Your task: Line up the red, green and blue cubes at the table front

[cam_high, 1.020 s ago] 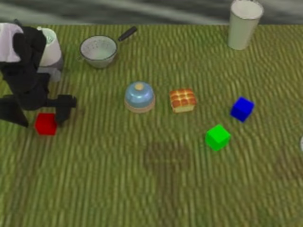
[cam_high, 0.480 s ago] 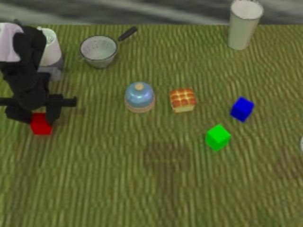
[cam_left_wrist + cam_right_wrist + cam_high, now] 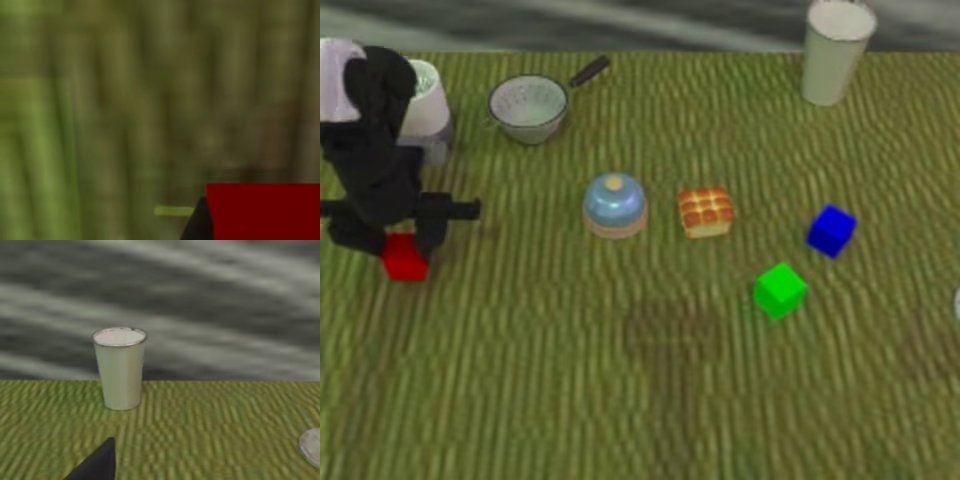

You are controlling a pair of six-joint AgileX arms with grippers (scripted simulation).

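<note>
At far left of the bench point(image 3: 650, 400), left gripper point(image 3: 395, 240) now down over the red cube point(image 3: 406, 258), jaws closed in from splayed, apparently grasping it; lift likely next; right arm unseen.

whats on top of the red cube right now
The left gripper sits over the red cube, covering its far part; only its near part shows. Whether the fingers grip it is hidden.
</note>
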